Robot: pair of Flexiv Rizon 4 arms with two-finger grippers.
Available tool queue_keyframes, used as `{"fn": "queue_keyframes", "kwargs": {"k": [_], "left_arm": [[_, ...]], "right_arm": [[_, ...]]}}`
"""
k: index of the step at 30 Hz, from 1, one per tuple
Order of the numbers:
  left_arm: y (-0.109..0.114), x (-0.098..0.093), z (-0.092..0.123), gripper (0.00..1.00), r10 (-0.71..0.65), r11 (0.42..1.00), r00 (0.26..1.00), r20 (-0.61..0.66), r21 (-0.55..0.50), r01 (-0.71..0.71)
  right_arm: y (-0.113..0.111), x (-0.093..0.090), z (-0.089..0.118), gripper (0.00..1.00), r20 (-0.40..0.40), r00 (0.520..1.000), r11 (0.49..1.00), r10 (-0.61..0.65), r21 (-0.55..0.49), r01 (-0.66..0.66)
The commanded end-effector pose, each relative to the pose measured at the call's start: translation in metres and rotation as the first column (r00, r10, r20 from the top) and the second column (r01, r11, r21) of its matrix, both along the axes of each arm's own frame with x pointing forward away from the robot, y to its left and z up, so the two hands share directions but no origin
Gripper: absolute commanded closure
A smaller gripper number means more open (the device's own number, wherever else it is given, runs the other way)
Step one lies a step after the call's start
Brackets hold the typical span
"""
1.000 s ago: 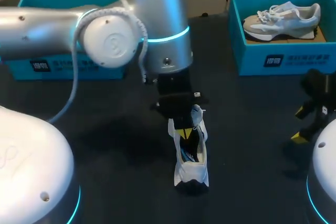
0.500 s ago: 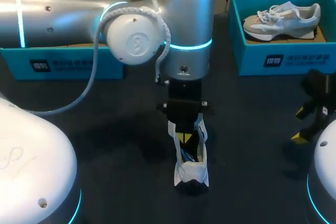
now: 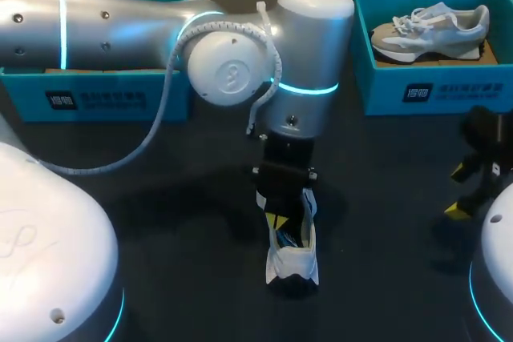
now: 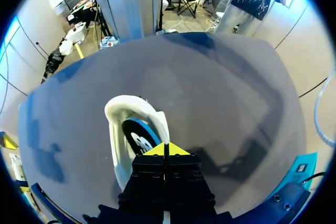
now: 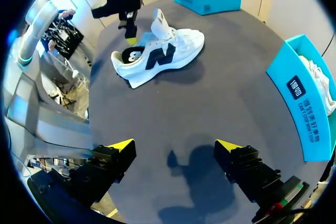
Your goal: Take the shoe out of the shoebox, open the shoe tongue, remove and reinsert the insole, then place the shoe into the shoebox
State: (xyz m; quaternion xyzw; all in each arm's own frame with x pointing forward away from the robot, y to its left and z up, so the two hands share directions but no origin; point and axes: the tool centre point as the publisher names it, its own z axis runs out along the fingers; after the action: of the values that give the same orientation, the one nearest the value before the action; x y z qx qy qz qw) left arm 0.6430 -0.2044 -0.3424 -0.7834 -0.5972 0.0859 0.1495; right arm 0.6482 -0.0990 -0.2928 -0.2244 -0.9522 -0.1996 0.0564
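Over shoe [image 3: 293,260]: end effector [image 3: 280,220], perhaps touching

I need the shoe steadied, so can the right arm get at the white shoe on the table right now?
Probably yes. Bare table lies between the open right gripper and the side of the white shoe. Only the shoe's opening is taken, where the left gripper hangs with fingers shut.
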Motion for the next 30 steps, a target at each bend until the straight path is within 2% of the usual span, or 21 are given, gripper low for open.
{"fn": "queue_keyframes", "kwargs": {"k": [1,13,26,30], "left_arm": [[-0.004,-0.003,-0.007,1.00,-0.002,1.000,1.000,0.004,-0.003,0.002],[-0.013,-0.009,-0.015,1.00,-0.001,1.000,1.000,0.008,-0.007,0.001],[-0.014,-0.009,-0.046,1.00,0.025,1.000,0.999,0.021,0.017,-0.026],[-0.016,-0.009,-0.053,1.00,0.043,0.999,0.999,0.030,-0.004,-0.043]], "right_arm": [[0.000,-0.001,0.000,0.00,0.001,1.000,1.000,-0.002,-0.002,0.002],[0.000,-0.001,0.000,0.00,0.001,1.000,1.000,-0.002,-0.002,0.002],[0.000,-0.001,0.000,0.00,0.001,1.000,1.000,-0.002,-0.002,0.002],[0.000,-0.001,0.000,0.00,0.001,1.000,1.000,-0.002,-0.002,0.002]]}}
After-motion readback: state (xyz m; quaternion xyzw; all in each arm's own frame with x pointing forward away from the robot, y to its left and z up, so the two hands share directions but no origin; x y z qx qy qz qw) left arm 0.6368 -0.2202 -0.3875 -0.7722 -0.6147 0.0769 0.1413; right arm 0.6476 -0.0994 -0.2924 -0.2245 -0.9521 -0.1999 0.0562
